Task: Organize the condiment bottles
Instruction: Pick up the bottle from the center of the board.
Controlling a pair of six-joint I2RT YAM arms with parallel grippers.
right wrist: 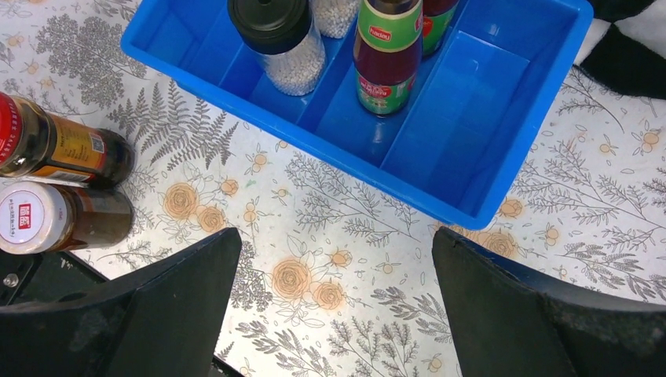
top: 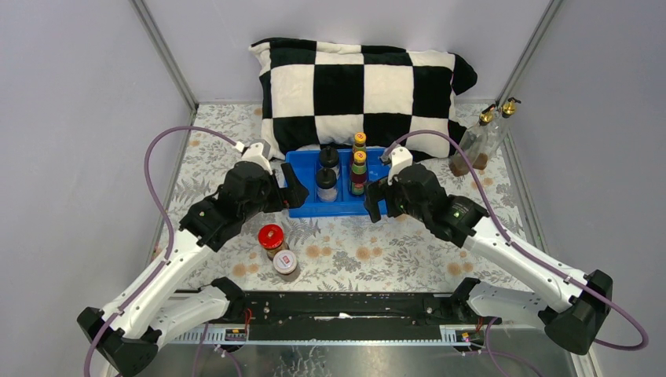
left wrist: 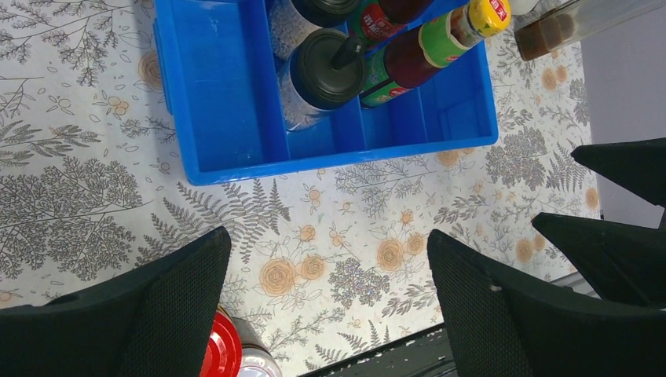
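Red-lidded jar near left end effector, apart

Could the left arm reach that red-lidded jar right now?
Probably yes. The red-lidded jar stands close by the open, empty left gripper, nothing between them; only the white-lidded jar alongside might crowd the grasp.

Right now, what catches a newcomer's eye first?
The checkered pillow at the back stands out. Before it sits a blue tray holding four bottles, with the open left gripper and right gripper at its sides. A red-lidded jar and white-lidded jar stand nearer; two glass bottles far right.
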